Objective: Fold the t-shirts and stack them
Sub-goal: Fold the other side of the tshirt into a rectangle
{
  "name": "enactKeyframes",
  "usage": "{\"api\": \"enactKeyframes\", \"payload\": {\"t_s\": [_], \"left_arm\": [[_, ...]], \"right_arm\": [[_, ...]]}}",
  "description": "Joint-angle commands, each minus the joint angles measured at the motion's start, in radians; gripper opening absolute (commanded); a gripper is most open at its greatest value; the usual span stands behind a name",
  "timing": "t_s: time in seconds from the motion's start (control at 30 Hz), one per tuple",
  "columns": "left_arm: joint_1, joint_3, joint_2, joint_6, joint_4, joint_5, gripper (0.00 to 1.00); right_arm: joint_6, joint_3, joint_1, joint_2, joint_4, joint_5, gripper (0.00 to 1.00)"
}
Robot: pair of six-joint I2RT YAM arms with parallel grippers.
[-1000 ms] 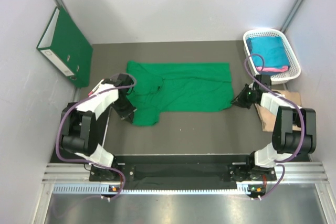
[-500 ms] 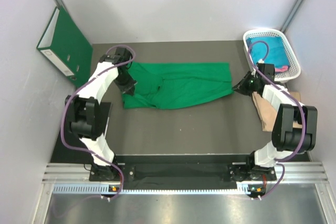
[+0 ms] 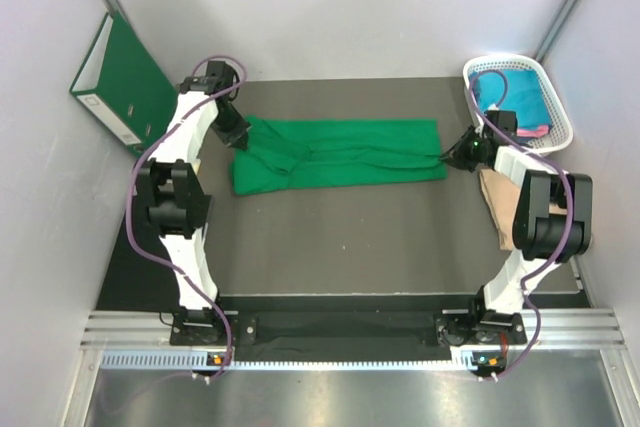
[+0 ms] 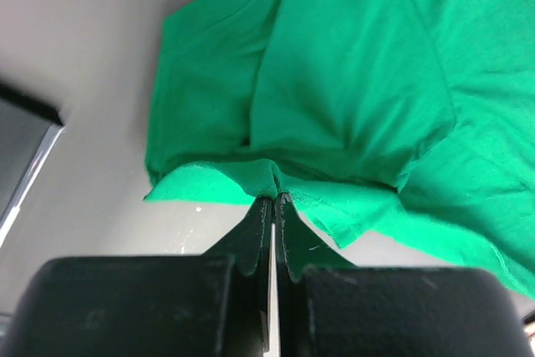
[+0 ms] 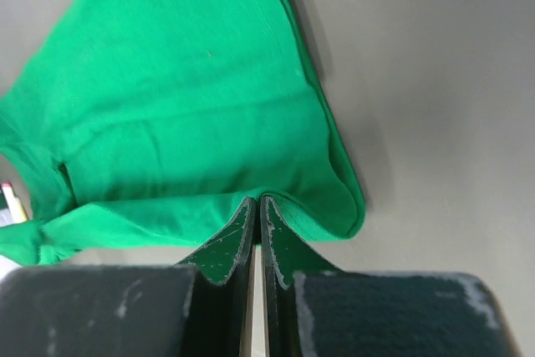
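The bright green t-shirt (image 3: 340, 152) lies folded into a long strip across the back middle of the table. My left gripper (image 3: 238, 139) is shut on its left edge; the wrist view shows the cloth (image 4: 334, 81) pinched at the fingertips (image 4: 274, 200). My right gripper (image 3: 455, 155) is shut on the shirt's right edge, the hem (image 5: 209, 123) pinched between the tips (image 5: 257, 201). A teal t-shirt (image 3: 515, 97) and a pink one (image 3: 525, 132) lie in the white basket (image 3: 560, 112) at the back right.
A dark green binder (image 3: 125, 87) with a white spine leans against the left wall, close to my left arm. A brown flat piece (image 3: 500, 202) lies on the table at the right, under the right arm. White walls close in the table on three sides.
Both grippers have moved toward the back, carrying the shirt's near edge over itself. The shirt went from a broad, rumpled shape to a narrow folded strip.
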Motion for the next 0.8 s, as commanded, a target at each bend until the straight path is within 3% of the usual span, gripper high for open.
{"api": "enactKeyframes", "payload": {"t_s": [0.0,0.37,0.77], "left_arm": [[0.001,0.073,0.038,0.02,0.013,0.035,0.0],[0.007,0.249,0.161,0.023,0.02,0.069,0.0],[0.02,0.289,0.209,0.003,0.111,0.095,0.0]], "right_arm": [[0.021,0.077,-0.014,0.031,0.064,-0.013,0.02],[0.033,0.241,-0.016,0.203,0.041,-0.002,0.02],[0.072,0.341,-0.016,0.319,-0.002,0.03,0.04]]}}
